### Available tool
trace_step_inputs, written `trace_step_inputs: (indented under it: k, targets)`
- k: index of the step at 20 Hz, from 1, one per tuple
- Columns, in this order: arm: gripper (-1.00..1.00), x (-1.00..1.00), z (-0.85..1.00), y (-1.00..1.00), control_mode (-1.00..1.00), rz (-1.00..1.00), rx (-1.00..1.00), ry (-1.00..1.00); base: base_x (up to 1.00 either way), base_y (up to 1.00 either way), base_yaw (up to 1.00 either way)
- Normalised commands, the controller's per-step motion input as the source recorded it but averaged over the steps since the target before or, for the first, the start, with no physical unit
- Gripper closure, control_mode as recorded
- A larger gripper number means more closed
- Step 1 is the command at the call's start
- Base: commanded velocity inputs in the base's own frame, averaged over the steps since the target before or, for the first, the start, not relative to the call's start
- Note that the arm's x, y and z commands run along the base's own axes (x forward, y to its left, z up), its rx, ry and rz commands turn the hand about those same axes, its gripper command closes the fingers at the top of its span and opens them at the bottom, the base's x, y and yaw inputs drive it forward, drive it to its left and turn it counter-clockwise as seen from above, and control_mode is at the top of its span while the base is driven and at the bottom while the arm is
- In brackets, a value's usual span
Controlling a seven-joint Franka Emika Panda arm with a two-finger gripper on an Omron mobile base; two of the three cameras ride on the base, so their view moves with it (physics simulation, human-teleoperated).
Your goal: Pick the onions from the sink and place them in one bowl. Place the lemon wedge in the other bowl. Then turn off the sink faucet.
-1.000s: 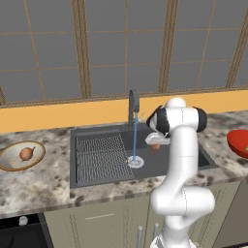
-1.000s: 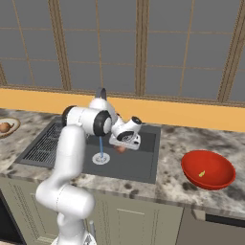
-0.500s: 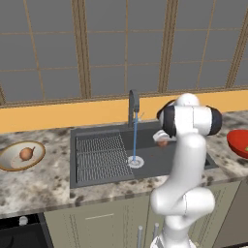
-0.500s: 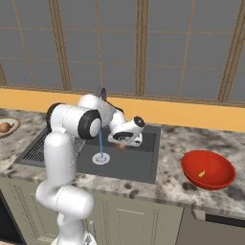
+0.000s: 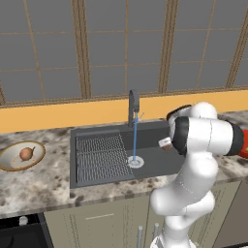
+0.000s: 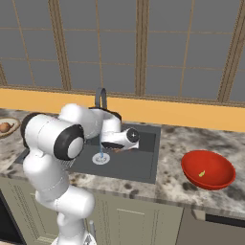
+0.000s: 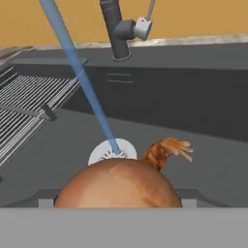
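My gripper [image 7: 116,204] is shut on an onion [image 7: 116,186], a round orange-brown bulb with a frayed tip, held above the sink [image 7: 203,145] near its white drain [image 7: 112,151]. From the left base, the gripper [image 5: 164,144] hangs over the basin's right half. A second onion [image 5: 26,154] lies in the beige bowl [image 5: 9,162] on the left counter. On the right counter the lemon wedge [image 6: 202,173] rests inside the red bowl [image 6: 208,162]. Water runs in a blue stream [image 5: 135,138] from the sink faucet [image 5: 133,104].
A ribbed rack [image 5: 99,157] covers the sink's left half. Speckled counter [image 6: 167,179] lies between the sink and the red bowl. A yellow backsplash [image 5: 58,116] and window panes rise behind the faucet. My white arm [image 6: 52,139] bends over the sink's front edge.
The arm's upper links have swung round toward the front. The hand with the onion has stayed over the sink's right half, shifting only slightly. Water keeps running.
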Motion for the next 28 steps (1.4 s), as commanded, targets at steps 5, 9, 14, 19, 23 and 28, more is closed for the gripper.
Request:
trace_step_inputs:
  k: [5,9,14,19,23,28]
  targets:
    - [1.00,-0.30,0.94,-0.13,-1.00,-0.01,0.00,0.23,0.00,0.00,0.00]
    - [1.00,-0.31,0.74,-0.04,-1.00,-0.01,0.00,0.29,0.00,0.00,0.00]
    - [1.00,-0.42,0.46,0.07,-1.00,0.00,0.00,0.25,0.00,0.00,0.00]
    - [1.00,-0.16,0.42,0.37,-1.00,0.00,0.00,0.11,0.00,0.00,0.00]
    - [1.00,-0.08,0.17,0.51,-1.00,0.00,0.00,0.00,0.00,0.00,0.00]
    - [1.00,-0.20,0.04,0.58,-1.00,0.00,0.00,0.00,0.00,0.00,0.00]
